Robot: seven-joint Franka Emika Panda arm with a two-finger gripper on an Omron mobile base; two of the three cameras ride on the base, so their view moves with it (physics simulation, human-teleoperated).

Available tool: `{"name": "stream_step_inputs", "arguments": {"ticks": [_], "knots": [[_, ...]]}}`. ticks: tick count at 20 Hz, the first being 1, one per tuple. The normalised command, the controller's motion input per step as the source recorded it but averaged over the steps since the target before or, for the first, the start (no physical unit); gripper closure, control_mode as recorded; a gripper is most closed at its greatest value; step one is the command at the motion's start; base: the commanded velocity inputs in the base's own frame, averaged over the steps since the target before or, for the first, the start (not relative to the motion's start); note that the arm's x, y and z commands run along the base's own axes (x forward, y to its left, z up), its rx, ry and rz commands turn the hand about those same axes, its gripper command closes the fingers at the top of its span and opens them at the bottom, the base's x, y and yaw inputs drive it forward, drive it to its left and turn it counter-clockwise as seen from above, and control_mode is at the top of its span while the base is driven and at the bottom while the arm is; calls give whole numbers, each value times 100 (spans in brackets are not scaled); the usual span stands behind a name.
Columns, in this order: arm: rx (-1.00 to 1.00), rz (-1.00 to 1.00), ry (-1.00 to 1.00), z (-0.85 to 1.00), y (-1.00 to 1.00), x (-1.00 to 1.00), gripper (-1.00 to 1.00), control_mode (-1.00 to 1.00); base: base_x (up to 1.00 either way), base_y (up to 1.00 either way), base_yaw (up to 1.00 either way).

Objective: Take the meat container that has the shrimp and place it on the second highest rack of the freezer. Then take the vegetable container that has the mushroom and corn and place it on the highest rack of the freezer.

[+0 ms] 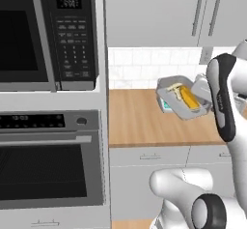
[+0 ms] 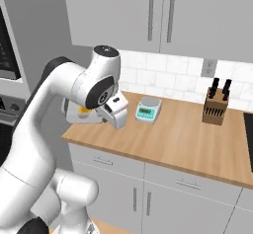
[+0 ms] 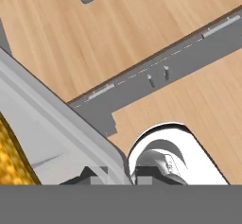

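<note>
The vegetable container [image 1: 179,102] is a grey tray with a yellow corn cob [image 1: 189,99] and a pale mushroom [image 1: 174,88] inside. It hangs tilted above the wooden counter [image 1: 140,121]. My gripper [image 1: 199,93] is shut on its right rim. In the right base view the vegetable container [image 2: 78,113] sits partly hidden behind my arm, left of the gripper [image 2: 105,114]. The hand view has the container's grey wall [image 3: 56,128] and corn [image 3: 8,158] at the left, with the rim between the tips of my gripper [image 3: 116,175]. The meat container and the freezer are out of view.
A small kitchen scale [image 2: 148,109] and a knife block [image 2: 216,104] stand on the counter to the right. A microwave [image 1: 46,35] sits over a wall oven [image 1: 48,165] at the left. Upper cabinets [image 2: 153,16] hang above the counter, and drawers [image 2: 183,183] lie below it.
</note>
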Motion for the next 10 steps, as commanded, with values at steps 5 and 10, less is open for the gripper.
{"name": "stream_step_inputs", "arguments": {"ticks": [5,10], "knots": [[0,0,-1,2,0,-37,100,-100,0,0,0],[0,0,1,0,0,-4,100,-100,0,0,0]]}}
